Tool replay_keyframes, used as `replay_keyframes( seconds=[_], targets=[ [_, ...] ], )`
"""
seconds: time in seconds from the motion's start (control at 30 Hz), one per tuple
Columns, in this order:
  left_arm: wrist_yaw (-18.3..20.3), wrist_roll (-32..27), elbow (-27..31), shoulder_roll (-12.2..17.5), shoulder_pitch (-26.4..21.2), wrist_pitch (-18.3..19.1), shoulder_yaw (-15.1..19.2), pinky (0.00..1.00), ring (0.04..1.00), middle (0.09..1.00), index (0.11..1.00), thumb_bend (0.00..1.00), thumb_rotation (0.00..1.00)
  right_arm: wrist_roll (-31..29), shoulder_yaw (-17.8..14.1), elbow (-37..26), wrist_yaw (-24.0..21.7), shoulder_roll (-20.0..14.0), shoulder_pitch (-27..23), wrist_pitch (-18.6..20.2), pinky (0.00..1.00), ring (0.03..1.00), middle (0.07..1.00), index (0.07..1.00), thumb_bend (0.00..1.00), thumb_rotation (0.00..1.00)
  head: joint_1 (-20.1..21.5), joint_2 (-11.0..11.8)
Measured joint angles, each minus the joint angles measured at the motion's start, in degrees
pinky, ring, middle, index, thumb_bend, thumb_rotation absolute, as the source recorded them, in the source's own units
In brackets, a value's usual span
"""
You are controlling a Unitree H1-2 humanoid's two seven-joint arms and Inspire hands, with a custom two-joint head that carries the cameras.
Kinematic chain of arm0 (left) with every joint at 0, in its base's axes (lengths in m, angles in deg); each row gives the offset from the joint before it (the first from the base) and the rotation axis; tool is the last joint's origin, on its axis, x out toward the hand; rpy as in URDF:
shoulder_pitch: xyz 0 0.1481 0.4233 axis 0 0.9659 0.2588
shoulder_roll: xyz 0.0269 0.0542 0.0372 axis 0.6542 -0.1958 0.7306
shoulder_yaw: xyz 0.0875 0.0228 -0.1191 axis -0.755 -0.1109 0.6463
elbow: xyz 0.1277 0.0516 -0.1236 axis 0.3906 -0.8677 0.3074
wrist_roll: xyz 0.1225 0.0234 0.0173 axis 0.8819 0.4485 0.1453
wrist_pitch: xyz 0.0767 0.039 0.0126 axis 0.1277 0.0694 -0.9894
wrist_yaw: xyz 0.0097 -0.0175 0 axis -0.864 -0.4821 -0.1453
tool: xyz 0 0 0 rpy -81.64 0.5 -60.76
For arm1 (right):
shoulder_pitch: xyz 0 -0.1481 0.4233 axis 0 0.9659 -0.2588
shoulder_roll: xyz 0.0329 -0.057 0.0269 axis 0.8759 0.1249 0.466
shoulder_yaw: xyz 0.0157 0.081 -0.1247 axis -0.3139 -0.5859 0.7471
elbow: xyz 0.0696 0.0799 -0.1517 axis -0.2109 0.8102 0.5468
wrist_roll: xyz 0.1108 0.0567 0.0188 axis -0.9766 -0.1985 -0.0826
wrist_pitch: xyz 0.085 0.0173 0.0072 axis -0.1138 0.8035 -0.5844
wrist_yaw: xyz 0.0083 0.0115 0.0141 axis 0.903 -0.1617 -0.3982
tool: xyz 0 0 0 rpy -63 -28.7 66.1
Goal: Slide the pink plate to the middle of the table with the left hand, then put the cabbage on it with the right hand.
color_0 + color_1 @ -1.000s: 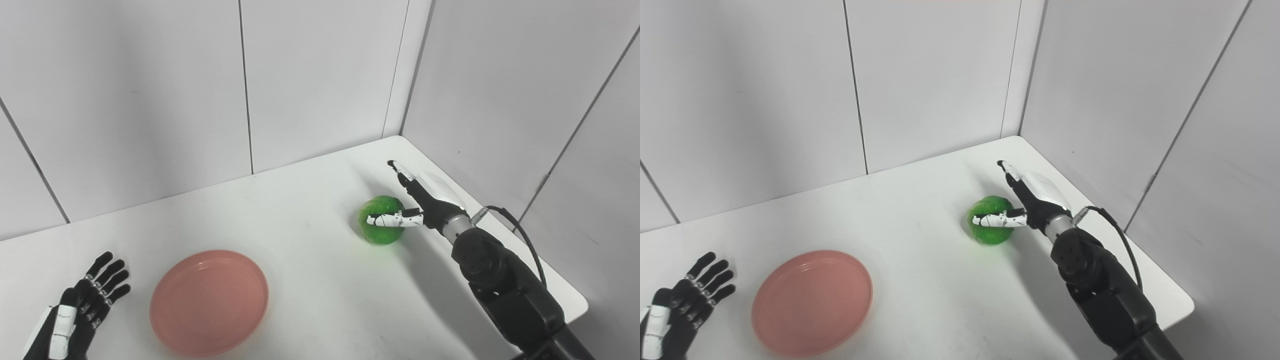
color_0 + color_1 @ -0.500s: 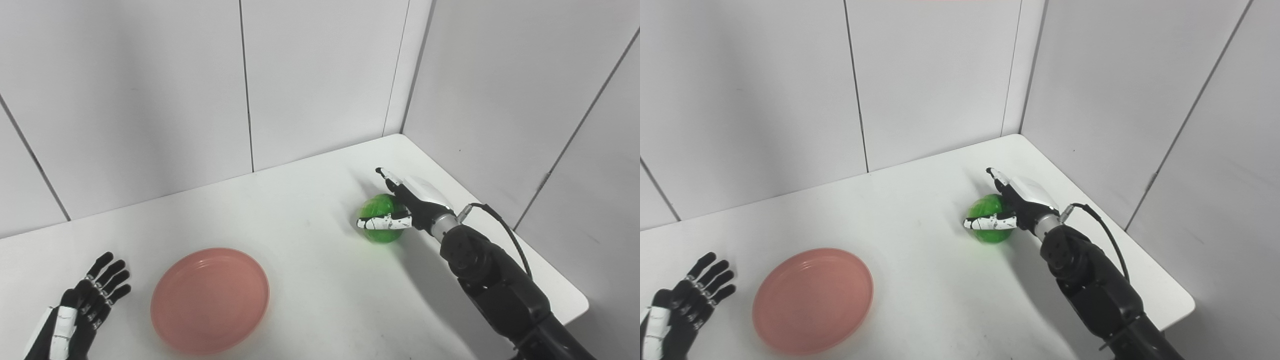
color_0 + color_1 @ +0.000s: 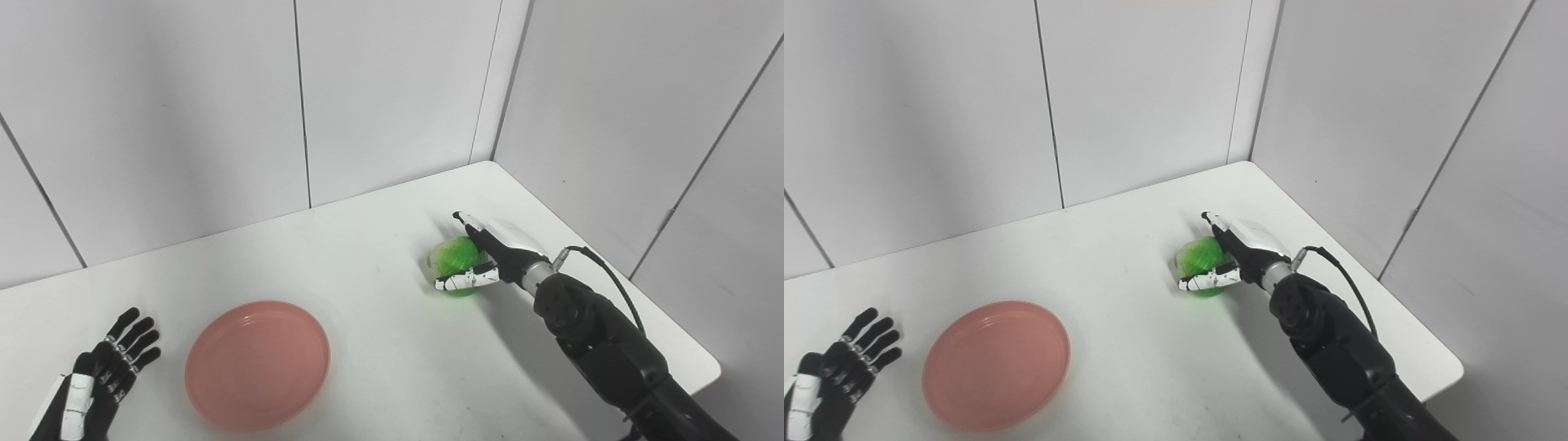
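Left eye view: the cabbage [image 3: 454, 263] sits toward the desk's [image 3: 380, 367] far right corner, the right robot hand [image 3: 484, 260] curling around it, thumb in front, grip not visibly firm. Being round, it could roll free (toward the right edge). The plate [image 3: 258, 364] lies near the front left; left robot hand [image 3: 98, 380] released. One cabbage, one plate, two hands.

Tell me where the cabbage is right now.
The cabbage sits on the table's right side, cupped by the right hand, well right of the pink plate.
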State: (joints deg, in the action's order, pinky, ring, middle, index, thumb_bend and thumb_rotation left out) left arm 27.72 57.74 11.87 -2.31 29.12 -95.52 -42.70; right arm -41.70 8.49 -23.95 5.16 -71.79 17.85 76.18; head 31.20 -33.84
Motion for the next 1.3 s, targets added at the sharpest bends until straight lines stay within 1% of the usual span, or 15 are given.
replay_keyframes(
  seconds=[0.03,0.07,0.1,0.13,0.17,0.2,0.23,0.33,0.63,0.9,0.97,1.03,1.13,1.23,1.3],
  targets=[
    [0.0,0.0,0.0,0.0,0.0,0.0,0.0,0.89,0.907,0.911,0.896,0.91,0.9,-0.3,-0.3,0.3,0.9,0.2,0.0,-1.0,0.65,0.694,0.718,0.727,0.97,0.16,0.0,0.0],
    [0.0,0.0,0.0,0.0,0.0,0.0,0.0,0.89,0.908,0.911,0.896,0.91,0.9,-1.0,-1.0,1.0,2.1,0.6,0.0,-2.8,0.64,0.68,0.704,0.714,0.96,0.14,0.0,0.0],
    [0.0,0.0,0.1,0.0,0.0,0.1,0.0,0.89,0.907,0.91,0.895,0.91,0.9,-1.7,-1.7,1.6,3.4,1.1,0.0,-4.1,0.58,0.612,0.64,0.66,0.92,0.07,0.0,-0.1],
    [0.0,0.0,0.1,0.0,0.0,0.1,0.0,0.89,0.907,0.91,0.894,0.91,0.91,-2.1,-2.3,2.0,4.4,1.6,0.0,-5.0,0.53,0.553,0.586,0.56,0.68,0.1,-0.1,-0.1],
    [0.0,0.0,0.1,0.0,0.0,0.1,0.0,0.89,0.906,0.91,0.893,0.91,0.91,-2.3,-2.5,2.2,5.4,2.1,0.0,-5.6,0.5,0.531,0.565,0.525,0.6,0.12,-0.1,-0.1],
    [-0.1,0.0,0.2,0.0,0.1,0.1,0.0,0.89,0.907,0.911,0.894,0.91,0.91,-2.4,-2.6,2.2,6.1,2.7,0.0,-5.9,0.49,0.518,0.516,0.508,0.56,0.05,-0.1,-0.1],
    [-0.2,0.0,0.2,0.0,0.1,0.1,0.0,0.89,0.906,0.911,0.895,0.91,0.91,-2.5,-2.6,2.2,6.8,3.2,-0.1,-6.1,0.49,0.511,0.499,0.502,0.55,0.02,-0.3,-0.2],
    [-0.3,0.0,0.5,0.0,0.2,0.1,-0.1,0.89,0.906,0.909,0.893,0.92,0.9,-2.6,-2.5,2.6,7.8,4.2,-0.5,-7.2,0.47,0.492,0.48,0.496,0.53,0.0,-0.4,-0.1],
    [-0.6,0.0,1.2,0.0,0.6,0.4,-0.4,0.89,0.91,0.911,0.893,0.91,0.9,-2.4,-2.0,6.1,12.0,7.1,-2.3,-11.9,0.43,0.46,0.454,0.518,0.53,0.0,-1.1,-0.1],
    [-1.4,0.0,1.9,-0.1,0.9,0.7,-0.9,0.91,0.922,0.921,0.905,0.92,0.9,-2.6,-1.8,6.1,12.7,8.4,-2.5,-12.4,0.43,0.469,0.463,0.513,0.53,0.0,-2.5,0.3],
    [-1.8,0.1,1.9,-0.2,0.9,0.9,-1.0,0.91,0.924,0.923,0.906,0.92,0.9,-2.6,-1.6,5.8,12.7,8.5,-2.5,-12.8,0.43,0.466,0.46,0.517,0.53,0.0,-3.5,0.4],
    [-2.2,0.1,2.2,-0.3,0.9,1.0,-1.3,0.91,0.925,0.924,0.908,0.93,0.9,-2.8,-1.6,5.0,12.7,8.6,-2.5,-13.3,0.42,0.46,0.459,0.517,0.53,0.0,-5.8,0.7],
    [-2.8,0.3,2.9,-0.4,1.1,1.7,-2.0,0.91,0.927,0.923,0.907,0.94,0.9,-3.3,-1.6,2.2,12.7,9.1,-2.9,-13.7,0.41,0.456,0.46,0.515,0.53,0.0,-7.2,0.8],
    [-3.7,0.9,3.0,-1.0,1.1,1.7,-2.6,0.92,0.93,0.925,0.911,0.95,0.9,-3.7,-1.1,0.0,12.6,9.7,-4.1,-13.8,0.41,0.455,0.458,0.514,0.53,0.0,-10.5,1.1],
    [-4.3,1.3,3.3,-1.9,1.1,1.7,-3.0,0.93,0.934,0.927,0.915,0.95,0.89,-4.6,-0.8,-1.0,12.3,10.4,-4.8,-13.9,0.4,0.444,0.451,0.522,0.53,0.0,-10.8,1.1]
  ],
)
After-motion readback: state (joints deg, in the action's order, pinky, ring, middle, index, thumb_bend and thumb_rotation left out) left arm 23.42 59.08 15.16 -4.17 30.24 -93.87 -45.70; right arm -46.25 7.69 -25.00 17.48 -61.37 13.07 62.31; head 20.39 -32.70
